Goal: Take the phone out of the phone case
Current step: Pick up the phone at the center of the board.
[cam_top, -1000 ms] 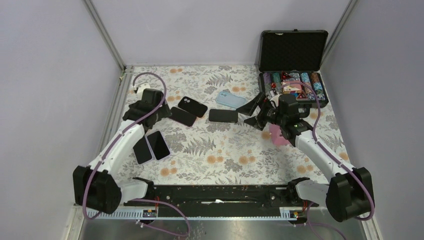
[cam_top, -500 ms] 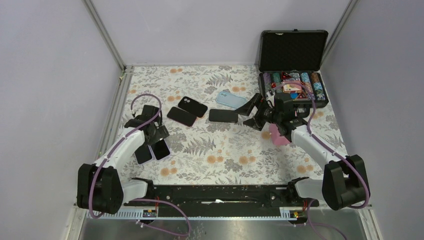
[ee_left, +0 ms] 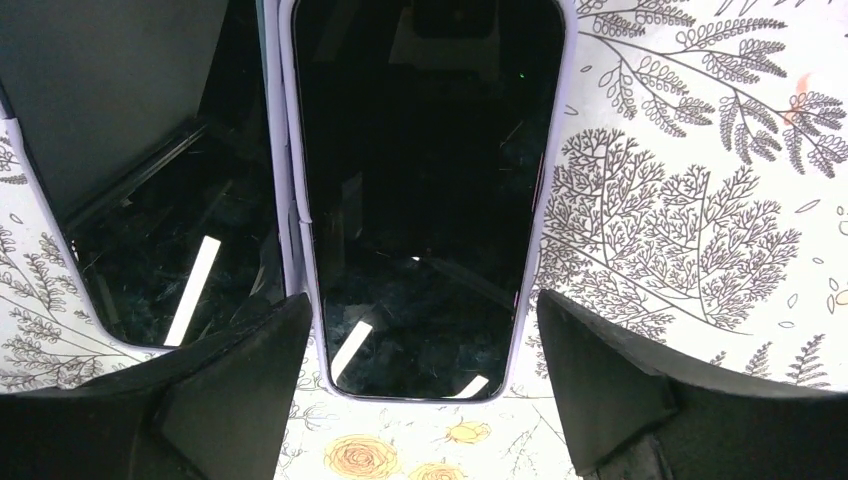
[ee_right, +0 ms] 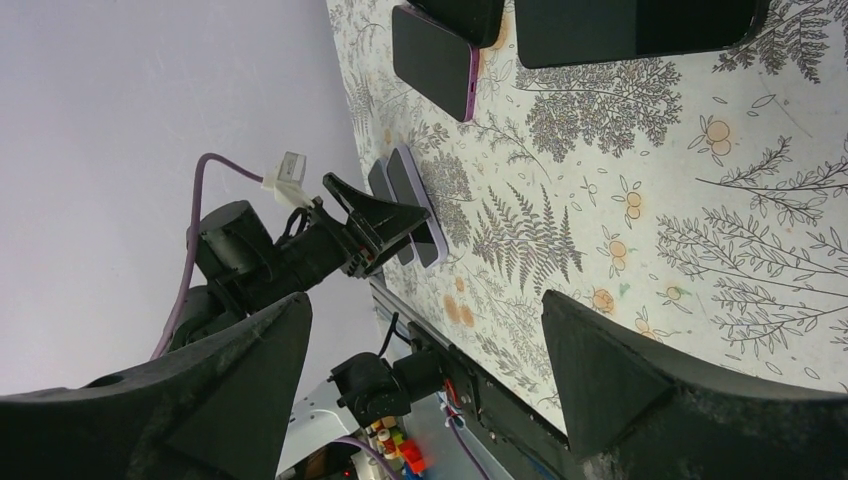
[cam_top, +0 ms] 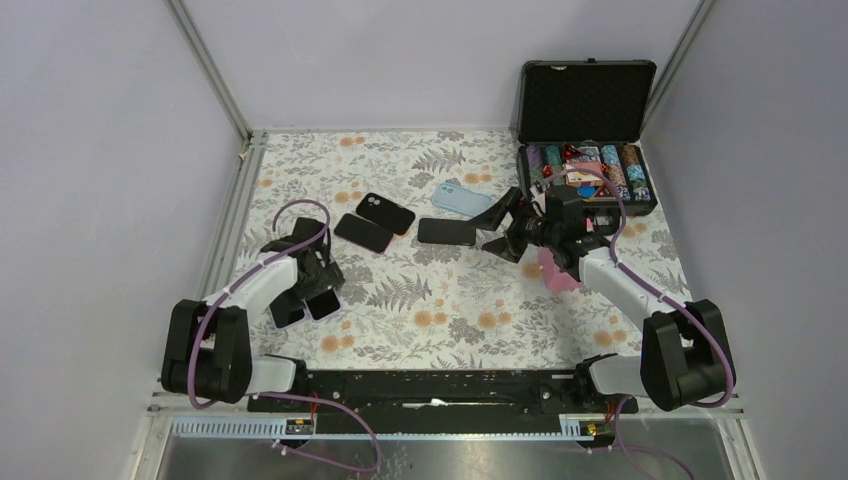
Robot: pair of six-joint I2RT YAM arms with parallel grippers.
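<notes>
Lying screen-up: phone (ee_left: 425,190), glossy black, lilac case (ee_left: 293,150); left fingers (ee_left: 220,400), right fingers (ee_right: 610,380) apart.

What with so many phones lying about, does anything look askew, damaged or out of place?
Nothing looks broken or spilled. The phones lie at mixed angles. The odd item is the open black case of poker chips at the far right corner, unrelated to phones. A pink thing lies partly hidden under the right arm.
</notes>
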